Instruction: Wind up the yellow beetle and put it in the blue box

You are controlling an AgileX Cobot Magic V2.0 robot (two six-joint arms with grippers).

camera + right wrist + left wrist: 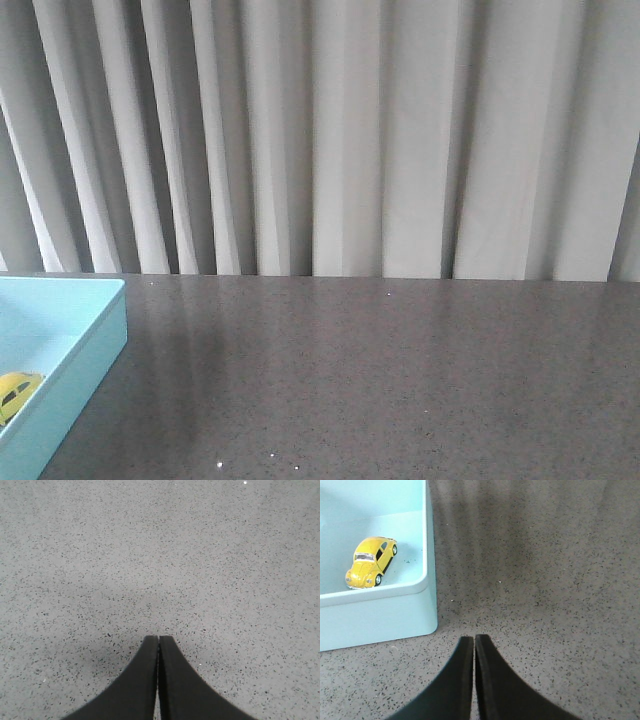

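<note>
Yellow beetle [371, 562], a small rounded toy car with dark windows and silver-hubbed wheels, sits on its wheels inside the large light turquoise-blue box [380, 617] with low straight walls, close to one corner and apart from the walls. No brand, label or lettering can be read on the car or the box. Nothing lies on the box floor beside the car.

From the front camera only a sliver of the car [14, 392] shows at about 8 o'clock, cut off by the picture's edge, and the box [92, 350] itself runs out of view at that same corner, so its full extent cannot be made out. Neither arm appears in the front view.

Left gripper [474, 639] hangs over the grey speckled stone-look tabletop [545, 580] just outside the box's corner, its two black fingers pressed together with only a hairline slit between them and nothing held. Right gripper [158, 639] is likewise closed tip to tip on nothing, above bare speckled tabletop [160, 555], with a soft shadow beside it.

Pale grey pleated curtains [340, 140] fill the backdrop from 9 o'clock round to 3 o'clock behind the table's far edge. Nothing stands between the left gripper and the box.
</note>
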